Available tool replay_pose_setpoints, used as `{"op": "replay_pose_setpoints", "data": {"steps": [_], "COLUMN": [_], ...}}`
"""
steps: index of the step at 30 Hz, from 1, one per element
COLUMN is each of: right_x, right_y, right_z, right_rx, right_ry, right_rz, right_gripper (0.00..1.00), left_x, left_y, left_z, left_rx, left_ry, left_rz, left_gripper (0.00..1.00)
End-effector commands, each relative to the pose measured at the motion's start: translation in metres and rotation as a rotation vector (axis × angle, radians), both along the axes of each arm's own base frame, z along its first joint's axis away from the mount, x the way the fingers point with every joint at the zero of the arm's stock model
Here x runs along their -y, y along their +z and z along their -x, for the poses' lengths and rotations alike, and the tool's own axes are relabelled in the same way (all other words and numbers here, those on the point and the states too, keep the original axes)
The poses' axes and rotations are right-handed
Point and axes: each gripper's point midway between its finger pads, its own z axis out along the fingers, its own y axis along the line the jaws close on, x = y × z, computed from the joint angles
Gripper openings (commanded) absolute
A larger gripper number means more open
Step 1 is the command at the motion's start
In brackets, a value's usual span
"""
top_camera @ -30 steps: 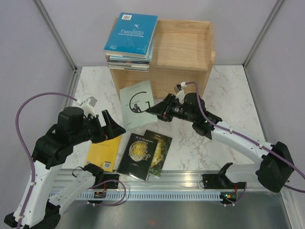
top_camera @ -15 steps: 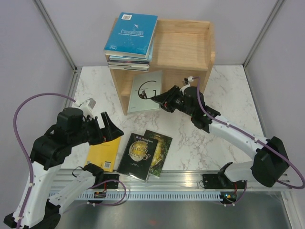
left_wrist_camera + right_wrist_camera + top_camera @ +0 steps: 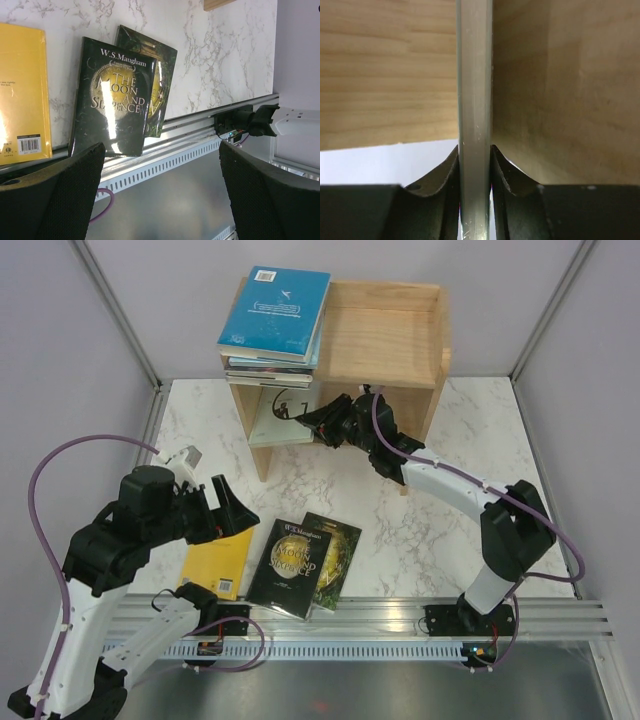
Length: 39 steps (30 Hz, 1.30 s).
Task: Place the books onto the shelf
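Note:
My right gripper (image 3: pixel 310 421) is shut on a pale grey-green book (image 3: pixel 270 423), gripping its near edge. The book's far part is inside the lower tier of the wooden shelf (image 3: pixel 392 342). In the right wrist view the book's edge (image 3: pixel 475 95) runs straight up between the fingers (image 3: pixel 445 175), with the shelf's wood (image 3: pixel 555 100) behind. A stack of books, a teal one (image 3: pixel 275 310) on top, lies on the shelf's upper tier at the left. My left gripper (image 3: pixel 226 503) hangs open over the yellow book (image 3: pixel 218 562). A black book (image 3: pixel 114 97) and a green illustrated one (image 3: pixel 161 75) lie beside it.
The black book (image 3: pixel 289 566) partly overlaps the green illustrated book (image 3: pixel 335 558) near the table's front rail (image 3: pixel 380 612). Grey walls close in the marble table on both sides. The right arm stretches across the middle towards the shelf.
The right arm has carried the pale grey-green book away from the table's middle and up to the shelf, and its far part now sits in the lower tier. The left arm has hardly moved.

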Motion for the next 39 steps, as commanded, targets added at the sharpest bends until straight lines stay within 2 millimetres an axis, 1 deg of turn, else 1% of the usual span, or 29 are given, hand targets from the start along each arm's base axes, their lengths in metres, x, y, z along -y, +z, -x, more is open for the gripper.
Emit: {"op": "replay_pose_setpoints", "data": {"steps": [1,2,3,5,6,7,9,10,11,12,13,14,15,16,17,18,22,26,27,28,30,31,32,34,35,36,37,38,39], "right_x": [-0.007,-0.006,-0.006,-0.001,0.004,0.008,0.018,0.023,0.028,0.032,0.037,0.041,0.045,0.050,0.055,0.058,0.069,0.078,0.082,0.086,0.088,0.091,0.085,0.084,0.074,0.074,0.070,0.059,0.059], "right_y": [0.063,0.059,0.057,0.051,0.050,0.049,0.038,0.043,0.035,0.032,0.037,0.029,0.029,0.033,0.022,0.020,0.019,0.022,0.028,0.022,0.021,0.022,0.022,0.010,0.002,-0.020,-0.031,-0.043,-0.069], "right_z": [-0.017,-0.017,-0.017,-0.014,-0.015,-0.011,-0.010,-0.007,-0.004,-0.003,0.000,0.003,0.004,0.006,0.010,0.012,0.026,0.043,0.049,0.054,0.067,0.077,0.089,0.110,0.128,0.142,0.152,0.174,0.188], "right_rx": [0.146,0.137,0.133,0.123,0.122,0.118,0.094,0.097,0.075,0.067,0.072,0.053,0.048,0.052,0.018,0.013,0.004,0.018,0.030,0.017,0.023,0.034,0.044,0.043,0.035,0.000,-0.018,-0.044,-0.090], "right_ry": [-0.001,0.001,0.001,-0.003,-0.012,-0.014,-0.029,-0.034,-0.038,-0.043,-0.049,-0.046,-0.052,-0.064,-0.062,-0.064,-0.059,-0.039,-0.033,-0.023,0.004,0.021,0.054,0.089,0.136,0.166,0.186,0.240,0.265], "right_rz": [-0.126,-0.118,-0.111,-0.086,-0.080,-0.073,-0.039,-0.036,0.002,0.020,0.029,0.071,0.088,0.102,0.144,0.158,0.184,0.204,0.208,0.245,0.273,0.295,0.304,0.330,0.334,0.357,0.360,0.363,0.391], "right_gripper": [0.17,0.23,0.42,0.56,0.66,0.70,0.76,0.79,0.80,0.82,0.82,0.83,0.84,0.86,0.87,0.87,0.88,0.87,0.87,0.87,0.86,0.86,0.86,0.86,0.86,0.86,0.86,0.86,0.86], "left_x": [-0.002,-0.002,-0.002,-0.002,-0.002,-0.001,0.000,0.001,0.003,0.004,0.005,0.007,0.008,0.009,0.010,0.010,0.012,0.010,0.010,0.009,0.008,0.009,0.010,0.015,0.018,0.020,0.023,0.027,0.028], "left_y": [0.000,0.000,0.000,-0.002,-0.002,-0.003,-0.004,-0.005,-0.005,-0.006,-0.006,-0.006,-0.007,-0.007,-0.007,-0.008,-0.009,-0.013,-0.014,-0.018,-0.029,-0.033,-0.048,-0.063,-0.080,-0.089,-0.097,-0.116,-0.126], "left_z": [0.000,0.000,0.000,-0.002,-0.002,-0.003,-0.005,-0.005,-0.007,-0.007,-0.008,-0.009,-0.009,-0.010,-0.011,-0.010,-0.011,-0.012,-0.012,-0.012,-0.012,-0.013,-0.012,-0.011,-0.013,-0.013,-0.012,-0.014,-0.014], "left_rx": [0.024,0.024,0.024,0.019,0.018,0.013,0.012,0.011,0.008,0.004,0.005,0.006,0.002,0.001,-0.001,-0.003,-0.006,-0.010,-0.011,-0.017,-0.038,-0.045,-0.080,-0.114,-0.149,-0.169,-0.189,-0.228,-0.252], "left_ry": [-0.028,-0.028,-0.029,-0.028,-0.028,-0.030,-0.032,-0.033,-0.036,-0.039,-0.039,-0.044,-0.043,-0.045,-0.042,-0.042,-0.039,-0.033,-0.033,-0.030,-0.032,-0.039,-0.045,-0.065,-0.068,-0.071,-0.085,-0.088,-0.093], "left_rz": [-0.023,-0.026,-0.028,-0.034,-0.036,-0.039,-0.036,-0.033,-0.027,-0.022,-0.019,-0.013,-0.008,-0.003,0.002,0.006,0.014,0.002,0.000,-0.010,-0.027,-0.026,-0.038,-0.028,-0.029,-0.027,-0.018,-0.020,-0.024], "left_gripper": [0.97,0.97,0.97,0.97,0.97,0.97,0.97,0.97,0.97,0.97,0.96,0.97,0.96,0.96,0.96,0.96,0.96,0.96,0.96,0.96,0.97,0.97,0.98,0.98,0.97,0.98,0.98,0.98,0.97]}}
